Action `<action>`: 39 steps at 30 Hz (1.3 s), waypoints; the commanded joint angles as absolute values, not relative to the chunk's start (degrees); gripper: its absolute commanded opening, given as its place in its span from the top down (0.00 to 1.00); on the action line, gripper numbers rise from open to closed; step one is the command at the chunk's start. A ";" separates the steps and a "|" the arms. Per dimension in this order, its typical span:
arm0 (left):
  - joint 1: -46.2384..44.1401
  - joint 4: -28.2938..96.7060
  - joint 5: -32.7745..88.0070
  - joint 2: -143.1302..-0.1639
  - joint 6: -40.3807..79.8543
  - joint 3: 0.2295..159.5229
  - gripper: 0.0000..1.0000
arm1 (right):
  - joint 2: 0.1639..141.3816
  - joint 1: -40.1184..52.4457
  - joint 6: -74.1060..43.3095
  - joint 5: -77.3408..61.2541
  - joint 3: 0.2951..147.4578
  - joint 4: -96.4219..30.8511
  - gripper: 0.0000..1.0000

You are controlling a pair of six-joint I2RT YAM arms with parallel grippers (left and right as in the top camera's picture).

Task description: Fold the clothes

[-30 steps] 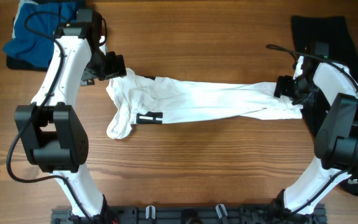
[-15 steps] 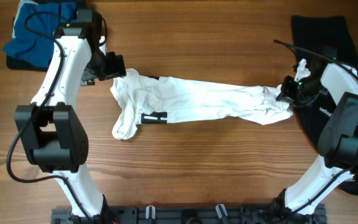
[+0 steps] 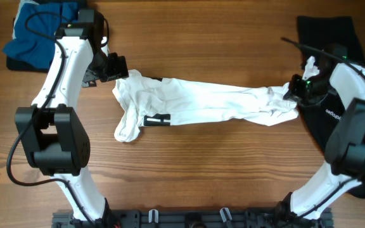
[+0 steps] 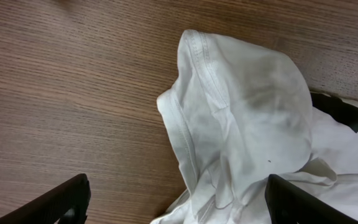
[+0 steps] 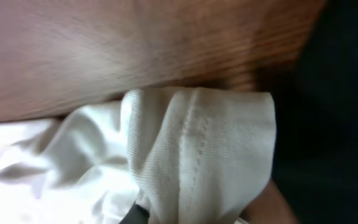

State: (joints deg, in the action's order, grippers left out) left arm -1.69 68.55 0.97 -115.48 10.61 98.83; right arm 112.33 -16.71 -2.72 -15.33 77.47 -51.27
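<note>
A: Position of the white T-shirt (image 3: 208, 104)?

B: Stretched in a long, rumpled band across the middle of the table (image 3: 201, 171), running left to right between the two arms. Left end bunched, one lobe drooping toward the near edge. A piece of the black print (image 3: 154, 120) shows near that lobe.

A: Left gripper (image 3: 116, 66)?

B: Sits at the shirt's upper left corner. In the wrist view the two dark fingers (image 4: 61, 199) stand far apart, bare wood under one, cloth under the other. A hemmed fold of the shirt (image 4: 241, 118) lies ahead of them and in the gap between. Nothing is clamped. Can't tell whether the tips touch the fabric.

A: Right gripper (image 3: 294, 88)?

B: At the shirt's far right end, jaws closed tight. Its wrist view is filled by a stitched wad of white cloth (image 5: 191, 155) right at the fingers, wood behind it, dark fabric at the right. Overhead, the cloth gathers into creases at that point, and a small white tuft pokes up beside the arm. I read it as gripping the shirt's end.

A: Other clothes?

B: A blue garment (image 3: 40, 31) is heaped at the far left corner, behind the left arm and apart from the shirt. A black garment (image 3: 334, 38) lies flat at the far right, partly under the right arm. The shirt's gripped end is just beside its edge.
</note>
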 commanded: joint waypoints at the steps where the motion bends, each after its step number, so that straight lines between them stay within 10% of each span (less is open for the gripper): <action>1: 0.40 67.83 -0.51 -114.43 11.14 98.56 0.10 | 103.92 -16.93 -2.52 -14.83 80.05 -52.88 0.96; 29: 4.78 64.38 -0.47 -114.43 11.14 98.56 0.08 | 110.39 18.55 -17.06 -16.62 79.96 -44.91 0.95; 39: 4.78 64.42 -0.45 -114.43 11.16 98.56 0.08 | 109.14 22.26 -16.49 -25.06 81.08 -42.76 0.53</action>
State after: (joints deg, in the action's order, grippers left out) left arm 4.67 64.42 -0.12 -115.48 10.61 98.83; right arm 109.82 22.48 -17.32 -18.13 78.91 -42.33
